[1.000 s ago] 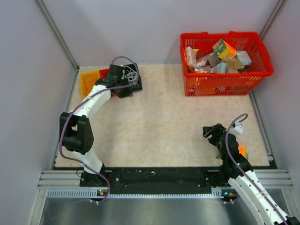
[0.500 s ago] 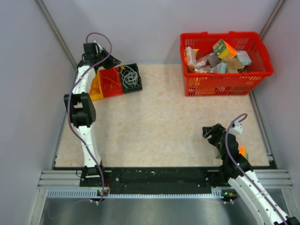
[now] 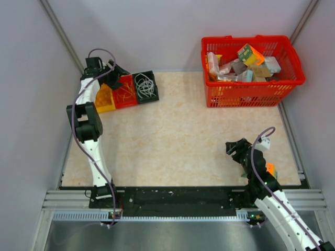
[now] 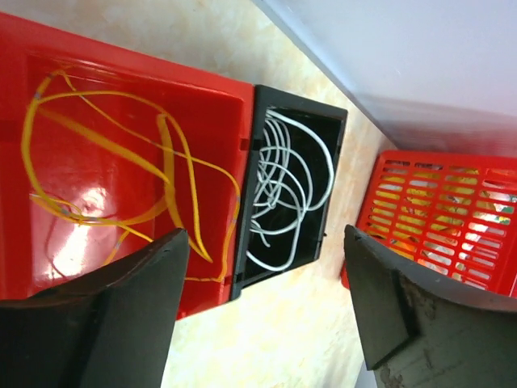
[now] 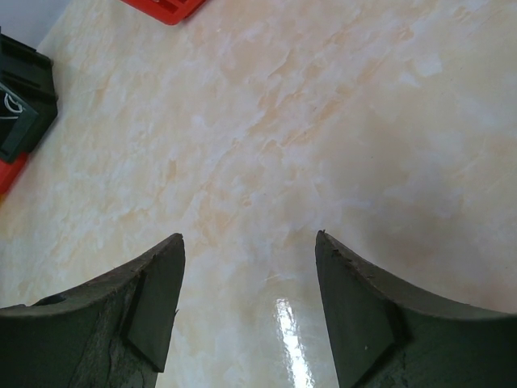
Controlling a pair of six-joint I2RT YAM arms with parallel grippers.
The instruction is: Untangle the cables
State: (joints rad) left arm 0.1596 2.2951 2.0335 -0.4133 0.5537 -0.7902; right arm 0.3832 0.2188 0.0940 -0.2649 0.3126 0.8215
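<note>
Close to the near edge, at about 4 o'clock on the table [image 3: 178, 136], the right gripper [image 3: 234, 149] hung low with its two fingers spread wide apart and nothing between them. Its own camera saw only bare, shiny tabletop under the fingers, with a corner of the black bin [image 5: 20, 105] far off at 9 o'clock. Away at 10 o'clock, by the far left corner, the left gripper [image 3: 116, 71] hung over three small bins set side by side; its fingers were also wide apart and held nothing. The yellow cables [image 4: 105, 162] lay in loose loops inside the red bin [image 4: 121, 65]. The white cables [image 4: 283, 194] lay coiled in the black bin right beside it, and the two bins touched. The left wrist camera showed each loop clearly, while the top camera showed them only as small scribbles. Only the top camera showed the orange bin [image 3: 103, 98], which touched the red bin's other side. Farthest back, at 1 o'clock, stood a red basket [image 3: 251, 97] full of boxes [image 3: 250, 54]; their printing was too small to read.
</note>
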